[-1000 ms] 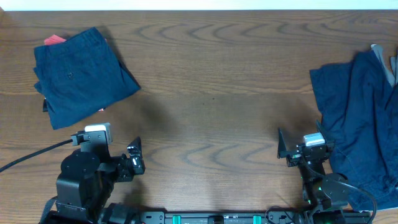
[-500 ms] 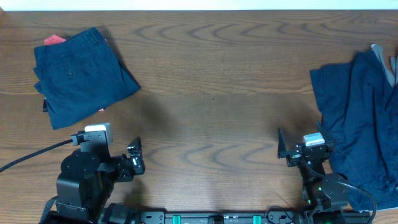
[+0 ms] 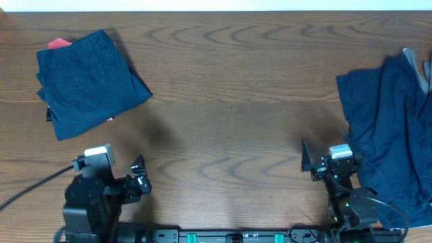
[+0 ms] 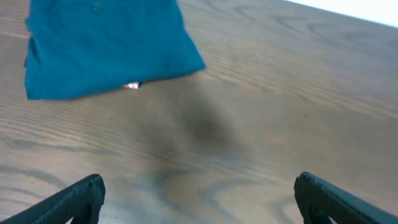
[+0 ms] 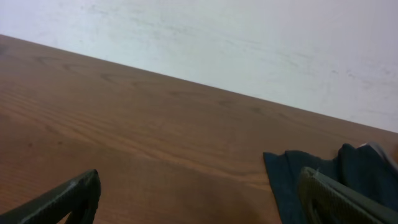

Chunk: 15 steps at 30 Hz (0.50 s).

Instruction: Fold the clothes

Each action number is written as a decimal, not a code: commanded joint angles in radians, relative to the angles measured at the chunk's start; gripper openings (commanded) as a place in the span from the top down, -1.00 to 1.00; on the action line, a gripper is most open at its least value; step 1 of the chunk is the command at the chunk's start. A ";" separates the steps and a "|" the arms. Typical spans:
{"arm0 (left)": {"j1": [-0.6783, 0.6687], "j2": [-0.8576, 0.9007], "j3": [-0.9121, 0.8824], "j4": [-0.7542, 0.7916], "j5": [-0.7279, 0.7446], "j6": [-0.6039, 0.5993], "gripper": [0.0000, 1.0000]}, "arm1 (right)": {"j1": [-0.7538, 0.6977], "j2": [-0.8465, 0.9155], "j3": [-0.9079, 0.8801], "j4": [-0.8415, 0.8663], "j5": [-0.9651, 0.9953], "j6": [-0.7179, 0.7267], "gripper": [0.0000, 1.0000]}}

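A folded navy garment with a waistband and a small button pocket lies at the table's far left, on top of a red garment that peeks out at its top edge. It also shows in the left wrist view. A crumpled, unfolded navy garment lies along the right edge; its corner shows in the right wrist view. My left gripper is open and empty near the front left, well short of the folded garment. My right gripper is open and empty, just left of the unfolded garment.
The wooden table is bare between the two garments. A grey strip of cloth lies at the far right edge. A black cable runs from the left arm off the left side. A pale wall stands beyond the far edge.
My left arm has drawn back a little toward the front left edge. The right arm and both garments have not moved.
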 commanded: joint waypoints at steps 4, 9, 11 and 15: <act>0.071 -0.201 -0.279 0.180 0.004 0.011 -0.96 | 0.007 -0.004 -0.001 -0.004 0.006 -0.008 -0.98; 0.099 -0.326 -0.478 0.409 0.026 0.012 -0.96 | 0.007 -0.004 -0.001 -0.004 0.006 -0.008 -0.99; 0.107 -0.343 -0.535 0.489 0.029 0.010 -0.96 | 0.007 -0.004 -0.001 -0.004 0.006 -0.008 -0.99; 0.111 -0.342 -0.640 0.692 0.025 0.017 -0.96 | 0.007 -0.004 -0.001 -0.004 0.006 -0.008 -0.99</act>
